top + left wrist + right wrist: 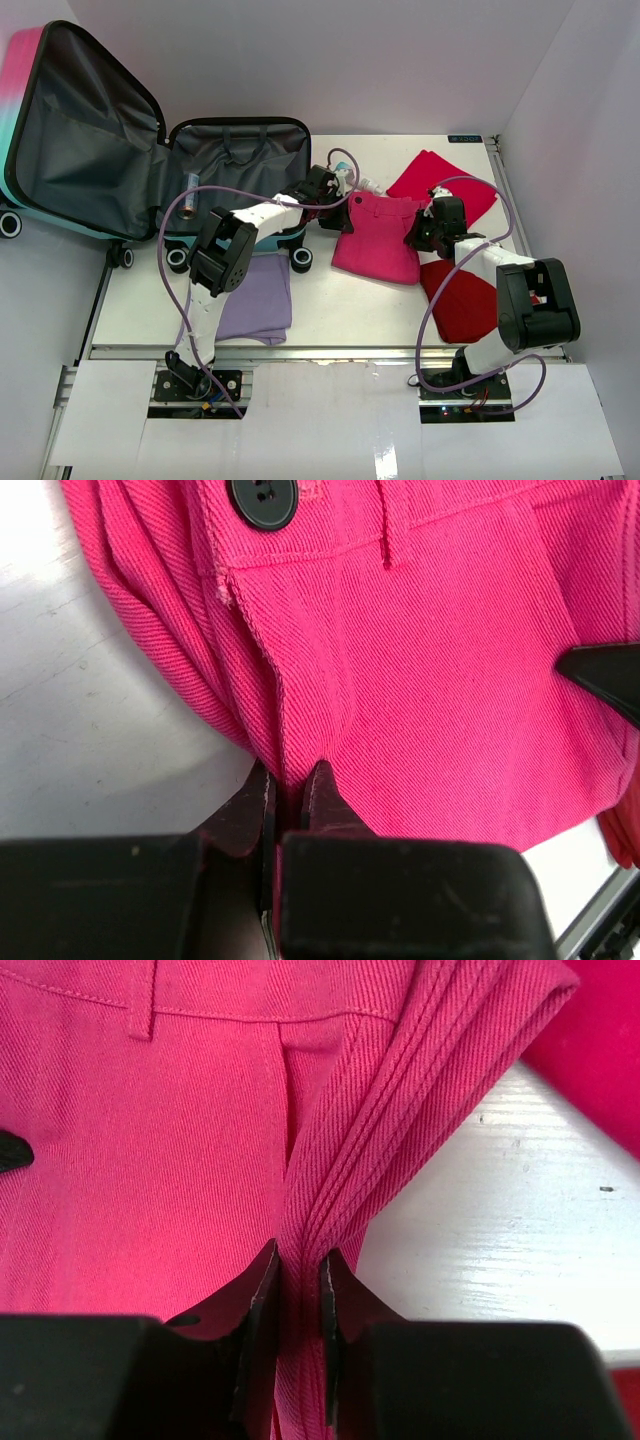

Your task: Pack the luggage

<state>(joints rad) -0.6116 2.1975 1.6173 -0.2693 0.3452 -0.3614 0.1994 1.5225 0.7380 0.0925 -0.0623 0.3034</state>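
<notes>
The luggage (85, 130) lies open at the far left, its lid upright and its dark grey lining showing. A folded pair of pink trousers (378, 238) lies on the table to its right. My left gripper (338, 215) is at their left edge. In the left wrist view it (290, 785) is shut on a fold of the pink trousers (450, 680), below a black button (262, 498). My right gripper (420, 235) is at their right edge. In the right wrist view it (298, 1265) is shut on the stacked seam of the pink trousers (150, 1160).
A red cloth (445, 185) lies behind the trousers and another red cloth (465, 300) in front of the right arm. A purple cloth (255, 300) lies near the left arm's base. A small tube (190, 195) rests in the luggage. Purple cables loop over both arms.
</notes>
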